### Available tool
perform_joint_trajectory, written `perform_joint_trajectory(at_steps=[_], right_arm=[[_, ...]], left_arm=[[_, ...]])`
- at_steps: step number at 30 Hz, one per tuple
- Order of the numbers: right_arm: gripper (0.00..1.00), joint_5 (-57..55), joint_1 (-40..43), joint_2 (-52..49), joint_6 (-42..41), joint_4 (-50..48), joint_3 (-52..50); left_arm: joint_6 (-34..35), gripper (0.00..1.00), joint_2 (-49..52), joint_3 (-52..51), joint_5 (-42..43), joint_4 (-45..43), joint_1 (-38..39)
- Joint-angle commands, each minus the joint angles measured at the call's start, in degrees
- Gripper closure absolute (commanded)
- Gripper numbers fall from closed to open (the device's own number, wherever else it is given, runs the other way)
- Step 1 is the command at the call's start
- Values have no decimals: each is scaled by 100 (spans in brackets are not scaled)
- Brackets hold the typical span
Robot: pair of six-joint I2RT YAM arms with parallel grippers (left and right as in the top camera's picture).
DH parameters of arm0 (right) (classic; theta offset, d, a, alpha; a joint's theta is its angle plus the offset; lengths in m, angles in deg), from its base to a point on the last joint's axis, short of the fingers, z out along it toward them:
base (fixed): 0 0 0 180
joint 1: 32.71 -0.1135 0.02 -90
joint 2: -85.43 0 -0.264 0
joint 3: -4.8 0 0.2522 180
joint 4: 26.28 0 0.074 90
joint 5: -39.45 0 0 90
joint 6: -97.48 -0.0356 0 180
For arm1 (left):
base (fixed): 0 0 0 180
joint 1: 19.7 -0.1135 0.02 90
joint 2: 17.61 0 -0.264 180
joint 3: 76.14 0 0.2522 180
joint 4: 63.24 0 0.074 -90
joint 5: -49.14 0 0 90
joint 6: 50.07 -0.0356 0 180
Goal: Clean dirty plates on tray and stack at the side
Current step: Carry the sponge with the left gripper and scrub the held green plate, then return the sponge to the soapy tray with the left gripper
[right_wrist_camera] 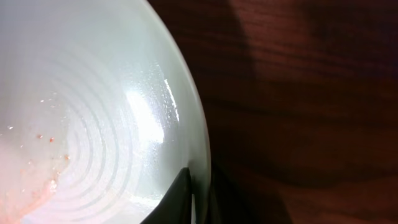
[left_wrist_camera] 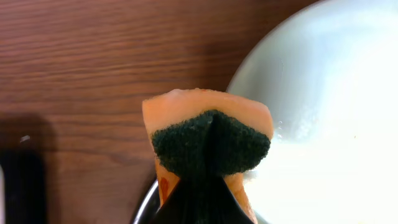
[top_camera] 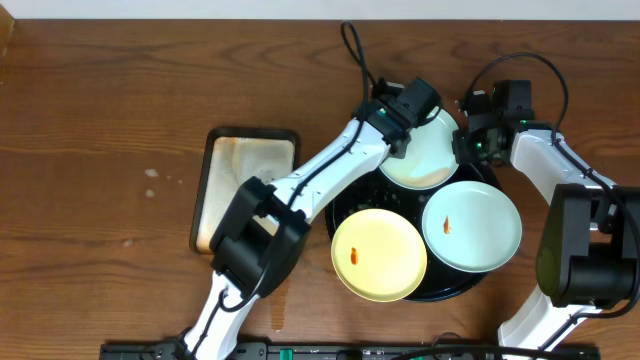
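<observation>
A large black tray [top_camera: 402,199] holds three plates: a pale yellow plate [top_camera: 378,255] with an orange smear at the front left, a mint-blue plate [top_camera: 472,228] with an orange smear at the front right, and a pale mint plate [top_camera: 428,158] at the back. My left gripper [top_camera: 402,122] is shut on a folded orange and dark green sponge [left_wrist_camera: 208,134] at the back plate's [left_wrist_camera: 336,106] far left edge. My right gripper [top_camera: 468,140] is shut on that plate's right rim [right_wrist_camera: 198,202]. The plate [right_wrist_camera: 112,106] is wet, with faint orange specks.
A rectangular rust-stained metal pan [top_camera: 245,185] lies left of the tray on the brown wood tabletop [top_camera: 100,120]. The tray's rim shows in the left wrist view [left_wrist_camera: 144,208]. Cables run along the table's front edge.
</observation>
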Motion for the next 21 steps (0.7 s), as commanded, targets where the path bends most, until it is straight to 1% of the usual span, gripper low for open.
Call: perform_joint_trajectory(at_steps=[1, 5, 8, 9, 10, 14, 17, 21], right_arm=[[96, -289, -11, -39, 59, 11, -22], [97, -291, -11, 26, 59, 48, -22], [97, -289, -11, 203, 59, 81, -22], [98, -291, -11, 350, 59, 94, -22], [98, -291, -11, 448, 59, 101, -22], [99, -295, -13, 846, 59, 280, -22], [99, -527, -50, 1130, -9, 531, -22], [99, -592, -210, 1401, -4, 726, -22]], left_arm=[[286, 91, -498, 83, -179, 173, -48], [501, 92, -671, 83, -181, 619, -103], [881, 92, -826, 81, -181, 1145, -262], [1084, 92, -946, 81, -179, 1460, -404], [1143, 92, -1025, 81, -179, 1644, -498], [1145, 92, -1390, 79, -181, 2319, -868], [1143, 92, -1698, -26, -203, 2833, -1222], [1137, 92, -1899, -444, -203, 3128, -1766]])
